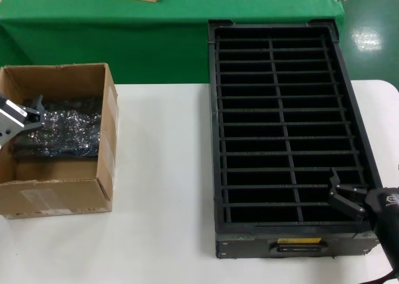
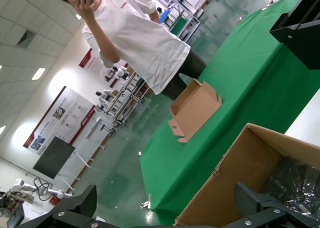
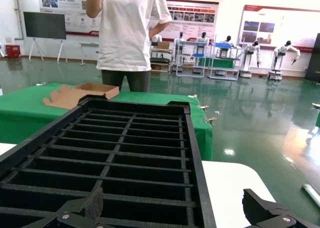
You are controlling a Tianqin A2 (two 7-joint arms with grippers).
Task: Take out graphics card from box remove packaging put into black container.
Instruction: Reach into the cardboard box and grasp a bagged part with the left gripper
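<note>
On the white tabletop (image 1: 162, 190), the box (image 1: 59, 187) sits at the left edge, the black container (image 1: 355, 119) toward the right. The left end effector (image 1: 34, 113) hovers spread wide over the packaging (image 1: 68, 125) in the box; the right end effector (image 1: 343, 194) hangs wide apart over the container's near right corner.

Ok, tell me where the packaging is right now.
In the head view the packaging lies inside the box on the robot's left side of the white table, with the left end effector at its edge.

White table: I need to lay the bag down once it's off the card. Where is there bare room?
The widest bare patch of the table lies between the box and the black container. A bare strip runs in front of the box. Right of the container only a narrow margin shows, crowded by the right gripper.
</note>
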